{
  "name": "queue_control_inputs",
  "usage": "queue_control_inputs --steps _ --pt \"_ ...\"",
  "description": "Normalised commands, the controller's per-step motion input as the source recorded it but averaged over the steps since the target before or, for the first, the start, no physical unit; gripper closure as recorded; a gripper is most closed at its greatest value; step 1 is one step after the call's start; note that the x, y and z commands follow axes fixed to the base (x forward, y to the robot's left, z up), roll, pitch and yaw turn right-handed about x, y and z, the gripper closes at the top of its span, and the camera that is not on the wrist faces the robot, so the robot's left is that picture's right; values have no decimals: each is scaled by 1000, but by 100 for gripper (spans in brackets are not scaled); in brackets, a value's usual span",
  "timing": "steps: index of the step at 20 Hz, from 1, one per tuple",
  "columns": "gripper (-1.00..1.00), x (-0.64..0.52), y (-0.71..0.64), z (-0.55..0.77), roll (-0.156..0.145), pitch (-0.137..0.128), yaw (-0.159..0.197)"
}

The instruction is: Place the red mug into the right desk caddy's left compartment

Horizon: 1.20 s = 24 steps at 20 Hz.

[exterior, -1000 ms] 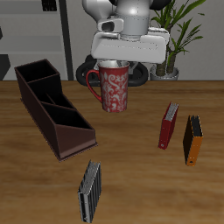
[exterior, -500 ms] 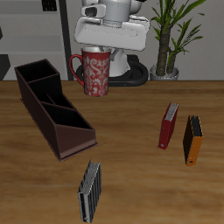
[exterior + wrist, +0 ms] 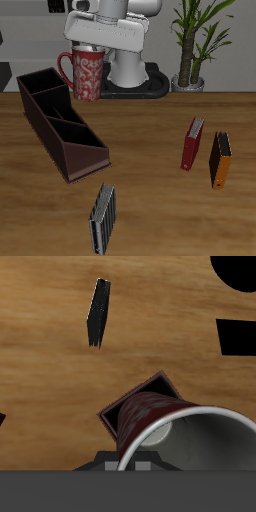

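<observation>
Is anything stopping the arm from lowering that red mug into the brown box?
Probably not. The gripper holds the red mug above the right desk caddy, whose open compartments look empty.

Setting: a simulated office or study, rendered rather than real. Evidence: a wood-grain desk [image 3: 150,140] carrying a dark desk caddy [image 3: 58,122] with inner dividers, a red book [image 3: 191,144] and an orange book [image 3: 220,159] standing upright, and a grey book [image 3: 102,218] nearer the front edge. A potted plant [image 3: 192,40] stands behind the desk. Pale shelving [image 3: 35,40] lines the back wall. The robot arm [image 3: 110,25] is mounted at the desk's back.
</observation>
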Motion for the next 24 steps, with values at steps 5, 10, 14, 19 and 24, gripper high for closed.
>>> queue_control_inputs --steps 5,10,14,19,24 --pt "100 -51 -396 -43 -70 -5 -1" --pt "100 67 -203 -145 -44 9 -28" --pt "100 -35 43 -234 -6 11 -11" --pt "100 67 48 -343 15 31 3" --pt "100 122 -34 -198 -10 8 3"
